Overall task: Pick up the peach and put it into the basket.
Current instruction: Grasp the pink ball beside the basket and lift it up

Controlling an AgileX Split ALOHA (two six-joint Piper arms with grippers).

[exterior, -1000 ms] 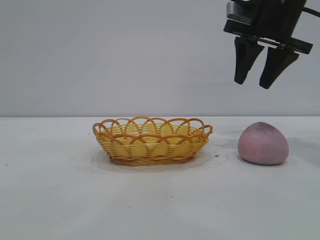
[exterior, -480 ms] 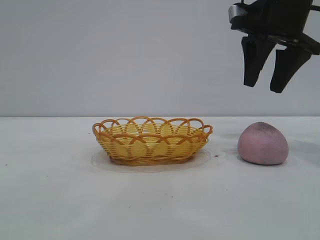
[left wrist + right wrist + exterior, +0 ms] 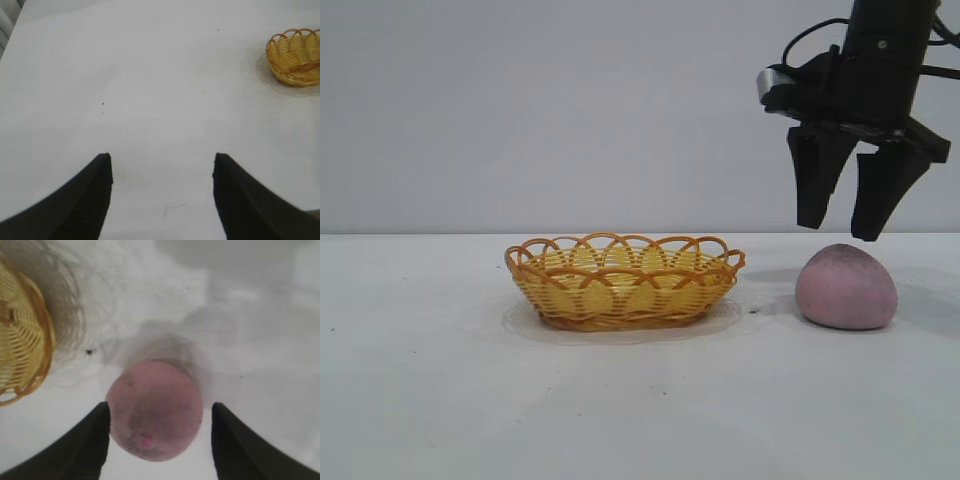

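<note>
Exterior view: peach (image 3: 847, 287) resting on the white counter (image 3: 640, 400), well to the right of the basket (image 3: 624, 281) and apart from it. Right claw (image 3: 844, 232) hanging just above the peach, fingers spread and pointing down, tips close over the speckled top but not touching. Basket upright, nothing inside.

Left wrist view: left claw (image 3: 161, 165) spread wide over bare counter, both dark fingers (image 3: 82, 200) framing nothing. Basket (image 3: 296, 57) far off at the picture's edge, partly cut off.

Right wrist view: peach (image 3: 155, 410) sitting between the spread fingers (image 3: 80, 447) of the right claw (image 3: 157, 412), a gap showing only on the right side. Basket (image 3: 22, 335) rim at the edge, apart from the peach, with a small dark speck (image 3: 90, 352) on the counter between.
</note>
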